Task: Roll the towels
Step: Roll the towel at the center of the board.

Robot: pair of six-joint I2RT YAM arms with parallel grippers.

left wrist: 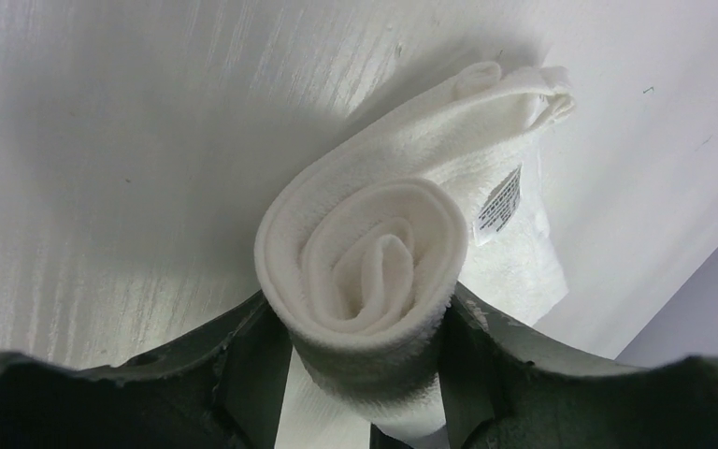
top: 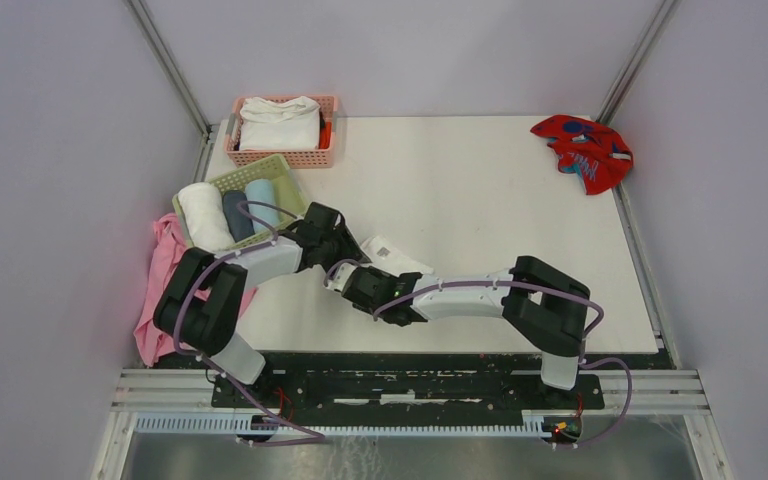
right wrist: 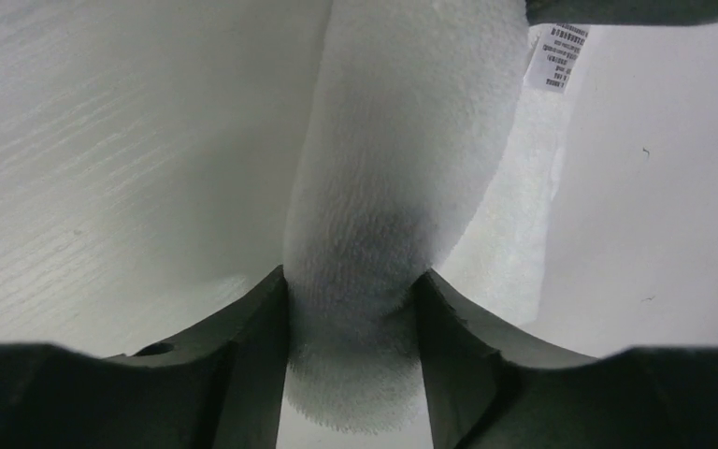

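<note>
The white bench [top: 480,200] carries at its far left a pink basket [top: 282,158] with a folded white cloth [top: 280,125] and a green basket [top: 260,166] with three rolled towels [top: 205,215]. A pink cloth [top: 165,270] hangs over the left edge, and the red towel [top: 582,150] lies crumpled at the far right corner. The white towel [left wrist: 365,243] lies part-rolled near the front centre, its loose tail and label [left wrist: 498,201] flat on the bench. The left gripper [left wrist: 360,295] has its jaws pinching the roll's spiral end, and the right gripper [right wrist: 353,273] has its jaws pinching the roll likewise.
</note>
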